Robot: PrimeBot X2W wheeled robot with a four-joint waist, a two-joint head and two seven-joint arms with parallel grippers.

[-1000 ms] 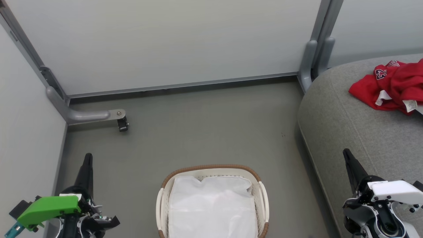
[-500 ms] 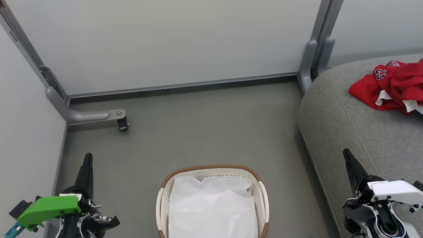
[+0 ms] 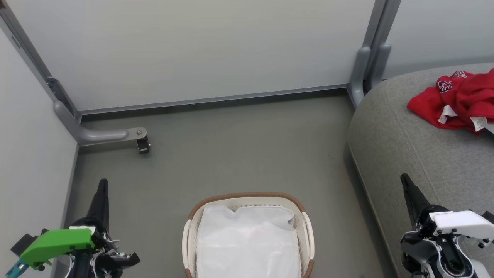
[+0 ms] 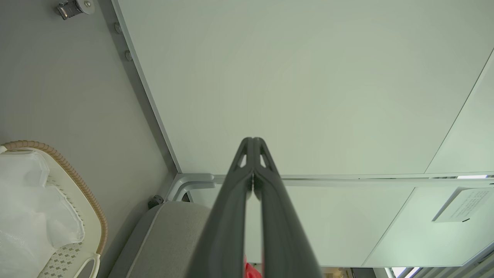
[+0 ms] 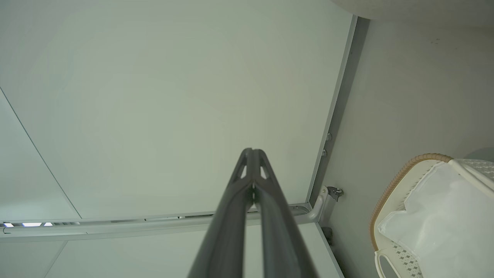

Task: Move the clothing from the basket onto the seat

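Observation:
The clothing (image 3: 459, 100), a crumpled red jersey with white trim and a number, lies on the grey seat (image 3: 420, 154) at the right. On the floor at the bottom centre stands the white basket (image 3: 247, 200) with its brown rim, holding just its white liner cloth. My left gripper (image 3: 102, 183) stands shut at the lower left, left of the basket, holding nothing. Over the seat's near edge at the lower right is my right gripper (image 3: 404, 178), shut and empty too. Both wrist views show the fingertips pressed together, left (image 4: 252, 141) and right (image 5: 251, 151).
Pale partition walls (image 3: 200, 50) close off the back and left, with grey metal feet (image 3: 98, 135) and a small caster (image 3: 143, 146) on the floor. Grey floor (image 3: 231, 154) lies between the basket, walls and seat.

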